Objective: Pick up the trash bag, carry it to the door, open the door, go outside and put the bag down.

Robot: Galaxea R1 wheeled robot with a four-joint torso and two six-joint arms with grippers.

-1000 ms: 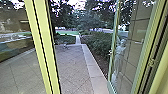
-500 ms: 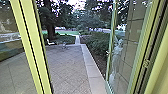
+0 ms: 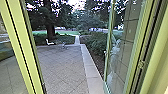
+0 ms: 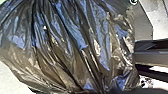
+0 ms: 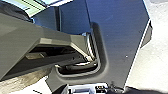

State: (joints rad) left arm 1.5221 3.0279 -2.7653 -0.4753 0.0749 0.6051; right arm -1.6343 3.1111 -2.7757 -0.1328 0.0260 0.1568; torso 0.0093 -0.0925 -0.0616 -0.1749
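Trash bag [image 4: 67, 47] — doorway [image 3: 26, 47], paving [image 3: 62, 67] beyond

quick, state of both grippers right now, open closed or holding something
Left gripper: can't tell if open or closed; trash bag is large in its wrist view, grip unconfirmed.
Right gripper: can't tell if open, closed or holding anything.

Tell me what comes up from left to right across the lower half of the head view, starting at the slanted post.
Yellow-green post, paved terrace, pale stone edging, shrubs, open glass door, yellow-green frame at far right.
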